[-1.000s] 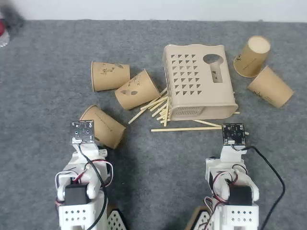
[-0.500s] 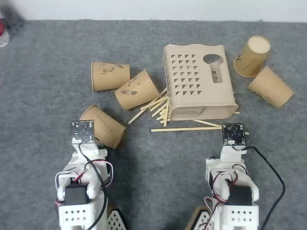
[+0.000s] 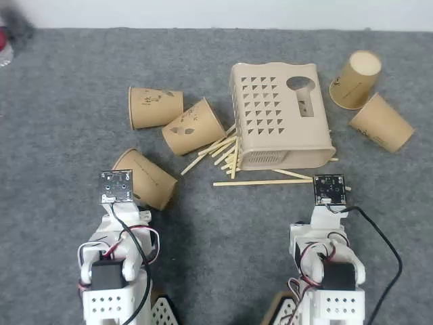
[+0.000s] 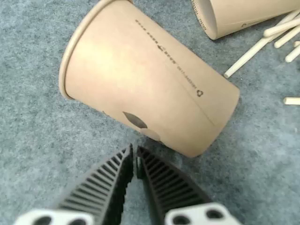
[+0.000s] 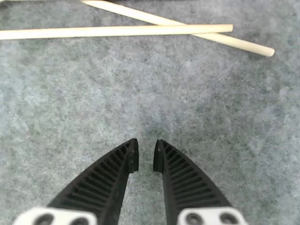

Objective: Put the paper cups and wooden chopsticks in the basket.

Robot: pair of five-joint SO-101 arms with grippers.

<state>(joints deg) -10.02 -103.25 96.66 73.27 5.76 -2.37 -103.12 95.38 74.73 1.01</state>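
Observation:
The beige basket (image 3: 281, 115) lies on its side on the grey carpet. Wooden chopsticks (image 3: 223, 152) are scattered at its near-left corner, and a long one (image 3: 264, 181) lies in front of it. Three paper cups lie to the left: one (image 3: 154, 107), another (image 3: 193, 126), and a third (image 3: 145, 178) just ahead of the left arm. Two more cups (image 3: 355, 79) (image 3: 382, 122) lie right of the basket. My left gripper (image 4: 134, 157) is shut, its tips just short of the nearest cup (image 4: 145, 79). My right gripper (image 5: 146, 154) is almost shut, empty, a little short of two crossed chopsticks (image 5: 140, 29).
Grey carpet (image 3: 67, 101) covers the table, with open room at the far left and between the two arms. A white wall edge runs along the back. A cable (image 3: 379, 230) trails from the right arm.

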